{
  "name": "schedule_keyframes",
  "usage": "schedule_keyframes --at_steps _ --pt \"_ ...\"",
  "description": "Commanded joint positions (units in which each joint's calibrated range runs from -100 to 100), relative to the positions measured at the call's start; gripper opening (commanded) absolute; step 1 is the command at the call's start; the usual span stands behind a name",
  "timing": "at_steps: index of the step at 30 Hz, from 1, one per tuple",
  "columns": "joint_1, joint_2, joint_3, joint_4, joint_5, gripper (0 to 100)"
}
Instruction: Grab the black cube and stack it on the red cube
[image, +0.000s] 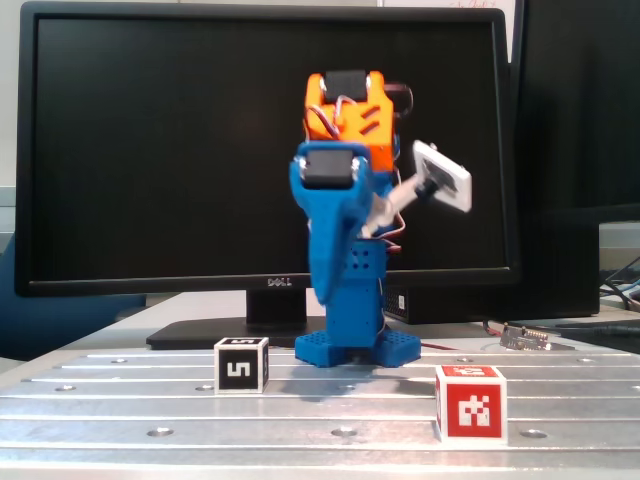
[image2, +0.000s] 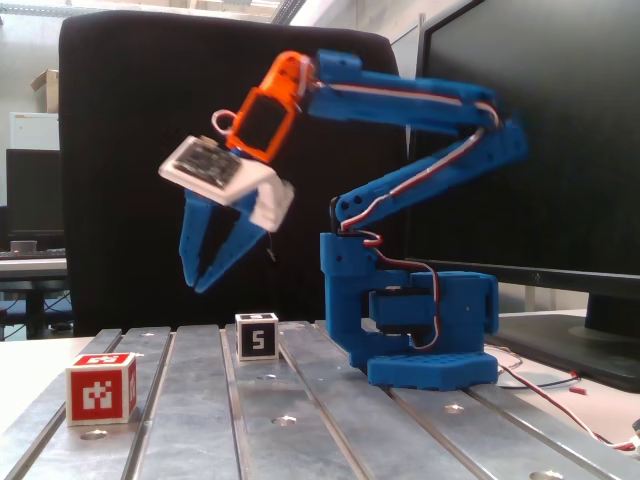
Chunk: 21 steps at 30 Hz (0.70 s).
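My arm (image2: 420, 160) sits folded on its blue base (image2: 425, 340): in a fixed view from the side, the lower link leans back from the base, then the upper link reaches forward and nearly level toward the left of that picture. At its end the orange wrist section (image2: 265, 115) tips downward, carrying a small white camera module (image2: 215, 165). Below it the gripper (image2: 205, 282) hangs in the air, pointing down, its two blue fingers (image2: 190, 240) spread at the top and converging to nearly meet at the tips, with nothing between them. In a fixed view from the front, the gripper (image: 325, 290) hangs straight before the base, and I cannot judge its opening.
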Motion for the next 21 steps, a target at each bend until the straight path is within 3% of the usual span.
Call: schedule_keyframes --at_steps 1,6,11,21 --pt "3.42 3.10 -6.28 1.36 -3.87 1" --pt "7.11 3.18 -6.82 1.61 -15.13 1" --pt "10.73 3.93 -6.92 4.09 -20.97 1" --pt "19.07 4.35 -7.82 9.14 -23.49 1"
